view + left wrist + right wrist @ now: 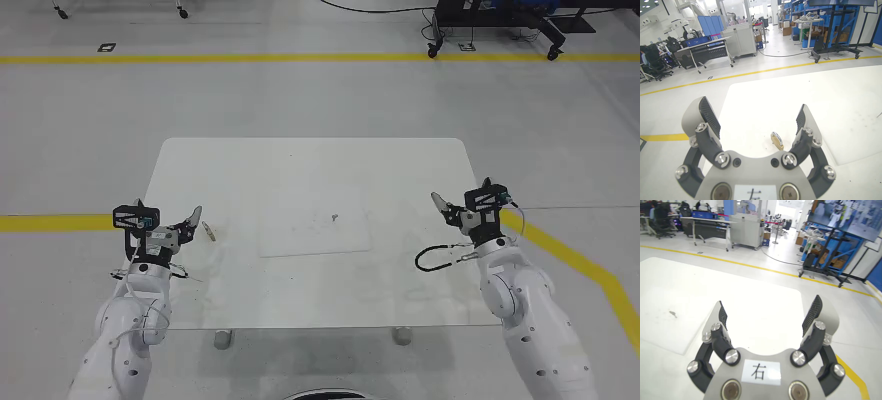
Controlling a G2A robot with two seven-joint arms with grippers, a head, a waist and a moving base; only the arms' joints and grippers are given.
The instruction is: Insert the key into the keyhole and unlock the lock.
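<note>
Two grippers stand released and empty over the white table. Left gripper, jaws spread wide, hovers at the table's left edge. The brass padlock stands upright on the surface just beside its fingertips, untouched. Right gripper, jaws likewise spread, hangs near the right edge. A small dark item lies mid-table, too small to identify.
</note>
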